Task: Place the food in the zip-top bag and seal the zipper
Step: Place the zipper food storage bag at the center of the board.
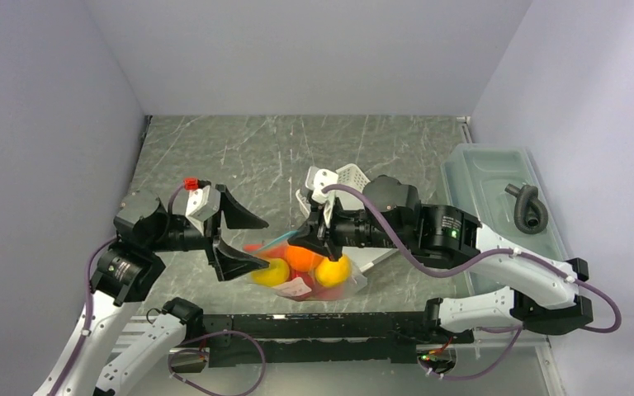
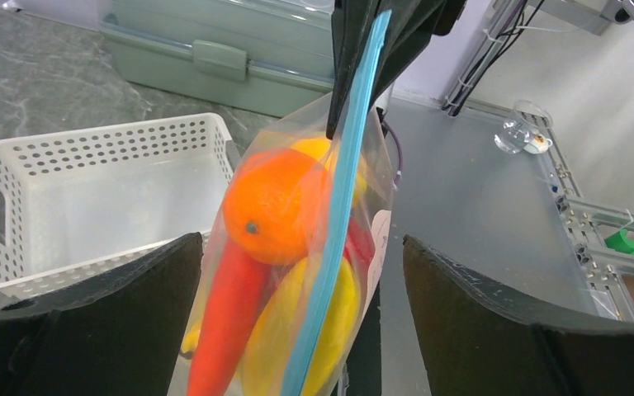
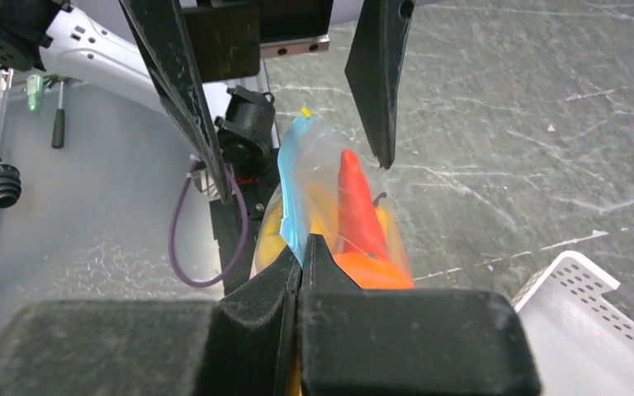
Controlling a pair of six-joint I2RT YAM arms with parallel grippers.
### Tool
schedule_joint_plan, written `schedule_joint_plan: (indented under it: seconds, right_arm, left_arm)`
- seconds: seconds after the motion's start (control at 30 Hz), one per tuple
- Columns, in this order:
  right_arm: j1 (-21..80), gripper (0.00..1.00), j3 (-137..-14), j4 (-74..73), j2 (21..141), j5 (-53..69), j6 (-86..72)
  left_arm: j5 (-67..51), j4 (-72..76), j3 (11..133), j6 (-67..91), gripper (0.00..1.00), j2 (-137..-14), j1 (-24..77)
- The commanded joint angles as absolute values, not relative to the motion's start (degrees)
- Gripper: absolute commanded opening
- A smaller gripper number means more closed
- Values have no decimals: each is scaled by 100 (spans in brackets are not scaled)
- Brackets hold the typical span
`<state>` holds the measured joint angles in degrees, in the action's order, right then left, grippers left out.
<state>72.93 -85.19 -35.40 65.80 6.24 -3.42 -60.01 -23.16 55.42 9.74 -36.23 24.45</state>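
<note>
left gripper: jaws spread wide either side of zip-top bag, not touching | right gripper: clamped shut on teal zipper, bag holding orange and carrot

Bottom of zip-top bag off-frame; basket mostly behind right arm.

Washing the marbled table in bright, even light from overhead. Throwing only soft, faint shadows beneath the arms. Glinting mildly off the zip-top bag and the glossy food. Softening the right gripper nearest its lens. Possibly bowing straight lines slightly toward the wrist views' edges.
</note>
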Motion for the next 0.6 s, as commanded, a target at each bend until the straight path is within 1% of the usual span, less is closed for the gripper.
schedule_joint_plan:
  seconds: [0.0, 0.23, 0.4, 0.47, 0.53, 0.57]
  right_arm:
    - [7266, 0, -9051, -3012, 6672, 717, -567]
    - [7260, 0, -9284, -3006, 6759, 939, -697]
    - [7260, 0, -9284, -2968, 6735, 1055, -759]
    - [7260, 0, -9268, -2946, 6716, 1095, -771]
    - [7260, 0, -9264, -2944, 6707, 1107, -780]
    - [7260, 0, -9257, -2944, 6702, 1115, -782]
  left_arm:
    - [-6281, -2061, 5466, 903, 94, -3586, 2435]
    - [-6234, -2081, 5285, 888, 90, -3495, 2430]
    - [-6234, -2124, 5238, 847, 82, -3516, 2435]
    - [-6228, -2162, 5251, 836, 76, -3540, 2435]
    - [-6269, -2184, 5275, 811, 64, -3582, 2439]
    - [-6282, -2203, 5292, 805, 56, -3606, 2436]
